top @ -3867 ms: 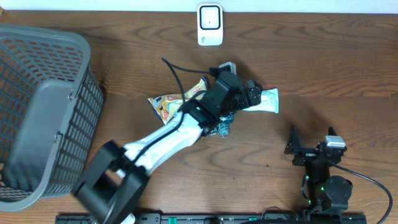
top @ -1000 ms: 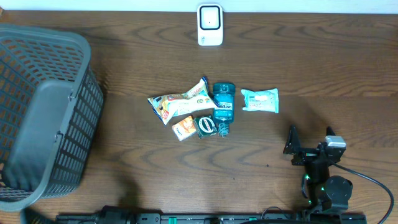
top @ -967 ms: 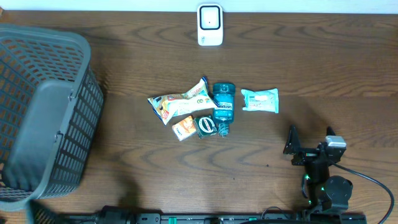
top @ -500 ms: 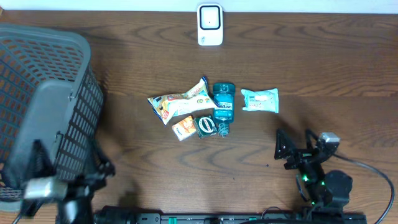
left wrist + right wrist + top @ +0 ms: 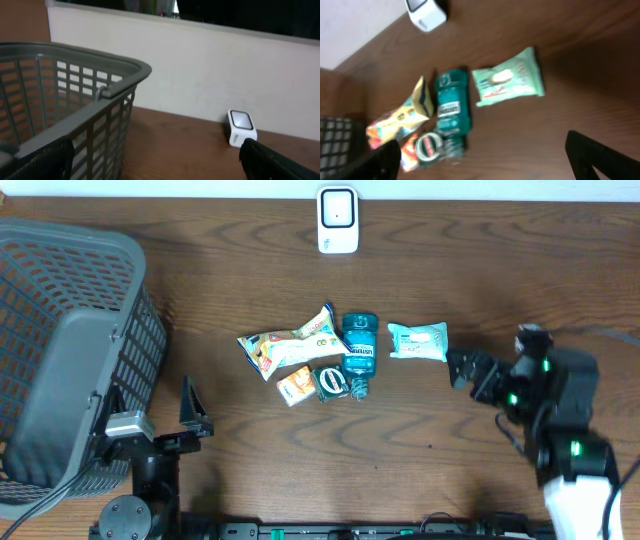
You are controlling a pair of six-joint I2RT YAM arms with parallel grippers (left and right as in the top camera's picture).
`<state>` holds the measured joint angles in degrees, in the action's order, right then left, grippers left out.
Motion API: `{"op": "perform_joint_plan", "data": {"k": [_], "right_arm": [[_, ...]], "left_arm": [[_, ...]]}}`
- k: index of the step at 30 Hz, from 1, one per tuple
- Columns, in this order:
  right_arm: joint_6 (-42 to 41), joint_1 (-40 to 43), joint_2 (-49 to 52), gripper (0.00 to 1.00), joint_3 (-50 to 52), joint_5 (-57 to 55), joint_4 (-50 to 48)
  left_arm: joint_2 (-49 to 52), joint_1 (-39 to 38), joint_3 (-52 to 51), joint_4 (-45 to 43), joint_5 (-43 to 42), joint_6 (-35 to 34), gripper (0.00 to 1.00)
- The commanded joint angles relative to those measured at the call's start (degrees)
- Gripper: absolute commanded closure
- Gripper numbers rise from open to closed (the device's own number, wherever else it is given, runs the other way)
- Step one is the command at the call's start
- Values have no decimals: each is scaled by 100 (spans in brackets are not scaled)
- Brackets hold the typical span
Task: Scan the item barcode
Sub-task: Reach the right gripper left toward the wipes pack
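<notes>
Two grippers are showing: one left gripper (image 5: 150, 402) and one right gripper (image 5: 458, 370). One grey basket (image 5: 60, 300) is sitting just beside the left gripper, on its outer side. One white scanner (image 5: 338, 220) is standing well ahead of both grippers. Five small goods are lying between the two, nearer the right one: one snack bag (image 5: 285, 345), one teal bottle (image 5: 360, 350), one pale green packet (image 5: 417, 340), one orange sachet (image 5: 295, 385) and one round green item (image 5: 331, 381). The pale green packet is lying just ahead of the right gripper.
</notes>
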<state>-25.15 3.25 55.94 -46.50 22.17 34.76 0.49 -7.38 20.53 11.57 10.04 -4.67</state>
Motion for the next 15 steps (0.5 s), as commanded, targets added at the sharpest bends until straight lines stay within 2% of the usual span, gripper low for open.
{"op": "perform_joint_plan", "data": {"k": [1,5,8,11,15], "right_arm": [[9,-35,769,1,-614,1217,57],[-201,-35,1473,1,-713,1506,-372],[-859,-35,1917,2,-710,1211,-603],[-1749,-44,2457,5,-706,610,-387],[-1810,-127,3047,7,-706,426,-387]], "left_arm": [[-26,7,-9,177,50,-55,2],[-26,7,-9,638,48,-55,2],[-26,7,-9,975,48,-55,2],[-26,7,-9,1349,48,-55,2],[-26,7,-59,1497,48,-55,2]]}}
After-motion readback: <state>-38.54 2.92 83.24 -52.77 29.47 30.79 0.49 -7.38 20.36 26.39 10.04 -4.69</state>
